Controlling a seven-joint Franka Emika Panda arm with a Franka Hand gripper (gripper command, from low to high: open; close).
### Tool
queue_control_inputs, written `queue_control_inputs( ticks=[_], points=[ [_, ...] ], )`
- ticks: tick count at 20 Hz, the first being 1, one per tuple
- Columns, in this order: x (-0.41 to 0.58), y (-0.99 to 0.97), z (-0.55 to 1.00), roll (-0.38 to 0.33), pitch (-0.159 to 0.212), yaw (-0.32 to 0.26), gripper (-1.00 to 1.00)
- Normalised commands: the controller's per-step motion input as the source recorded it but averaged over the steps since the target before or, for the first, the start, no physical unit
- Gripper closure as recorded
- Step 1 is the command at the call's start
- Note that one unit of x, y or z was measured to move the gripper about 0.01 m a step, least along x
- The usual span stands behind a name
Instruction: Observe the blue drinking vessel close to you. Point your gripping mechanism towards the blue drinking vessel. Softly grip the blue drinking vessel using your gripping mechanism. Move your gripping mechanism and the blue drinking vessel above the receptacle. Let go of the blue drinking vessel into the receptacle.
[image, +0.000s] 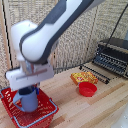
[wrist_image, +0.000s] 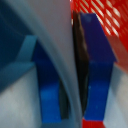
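I see gripper (image: 28, 89) hanging over red mesh basket (image: 46, 109), near corner of wooden surface (image: 95, 111). Light-blue cup (image: 29, 99) held upright, lower part inside basket. Wrist view: dark-blue fingers (wrist_image: 97, 65) closed tight on cup wall (wrist_image: 60, 50), one each side. Red bowl (image: 87, 89) and yellow-red packet (image: 84, 77) close together, toward exterior view's right. Black wire rack (image: 111, 57) behind.

Bright even light, blurry, soft-focus close-up
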Motion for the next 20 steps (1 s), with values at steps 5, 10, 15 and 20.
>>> queue_control_inputs(
  ticks=[5, 10, 15, 20],
  points=[
    [0.153, 0.01, -0.41, -0.087, -0.12, 0.016, 1.0],
    [0.039, 0.06, -0.04, -0.001, -0.049, 0.0, -1.0],
    [0.117, 0.01, 0.21, 0.003, 0.008, -0.02, -1.0],
    [0.163, 0.0, 0.74, 0.002, 0.009, -0.1, -1.0]
  ],
)
